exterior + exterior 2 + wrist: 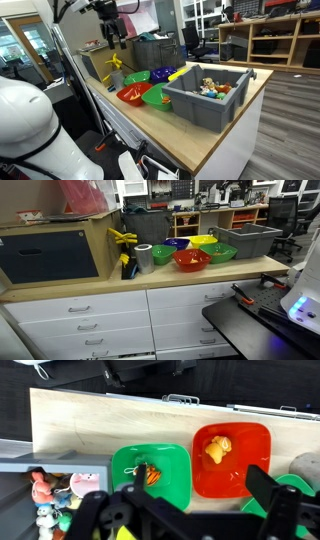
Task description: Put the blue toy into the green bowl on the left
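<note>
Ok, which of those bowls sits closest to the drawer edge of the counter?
The red bowl, the only red one. The green bowls, the blue bowl and the yellow bowl all sit behind it.

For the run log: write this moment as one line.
gripper: open, empty, above bowls | green bowl: orange toy inside | red bowl: yellow-orange toy inside | grey bin: toys | blue toy: not identifiable

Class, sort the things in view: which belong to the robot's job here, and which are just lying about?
Job: lime-green bowl; gripper; blue toy (cannot pick it out).
Lying about: red bowl; darker green bowl; blue bowl; yellow bowl; grey bin of toys.
</note>
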Controlling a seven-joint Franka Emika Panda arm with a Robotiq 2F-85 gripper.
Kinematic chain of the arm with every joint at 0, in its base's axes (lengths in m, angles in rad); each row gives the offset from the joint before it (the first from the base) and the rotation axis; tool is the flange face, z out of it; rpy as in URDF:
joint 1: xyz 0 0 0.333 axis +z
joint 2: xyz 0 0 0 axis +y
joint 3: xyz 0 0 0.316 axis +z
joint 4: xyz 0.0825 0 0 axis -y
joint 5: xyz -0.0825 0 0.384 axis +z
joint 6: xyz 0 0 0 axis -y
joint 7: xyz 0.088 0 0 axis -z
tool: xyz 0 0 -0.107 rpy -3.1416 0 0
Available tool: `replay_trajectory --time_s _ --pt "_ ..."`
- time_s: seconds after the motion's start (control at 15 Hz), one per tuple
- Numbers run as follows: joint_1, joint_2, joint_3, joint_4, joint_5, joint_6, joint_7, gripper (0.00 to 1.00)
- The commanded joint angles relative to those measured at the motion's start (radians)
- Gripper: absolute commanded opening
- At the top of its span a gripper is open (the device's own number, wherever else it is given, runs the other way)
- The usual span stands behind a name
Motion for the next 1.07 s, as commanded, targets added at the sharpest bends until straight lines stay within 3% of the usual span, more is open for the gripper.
replay_trajectory --time_s 0.0,0.67,1.0 --pt "-0.034 0.126 -0.043 0.121 0.003 -0.003 -0.063 1.0" --pt "-0.07 0.399 -0.126 0.384 -0.003 -0.028 -0.206 1.0" --pt "-0.12 0.512 -0.167 0.494 -0.031 -0.028 -0.244 1.0"
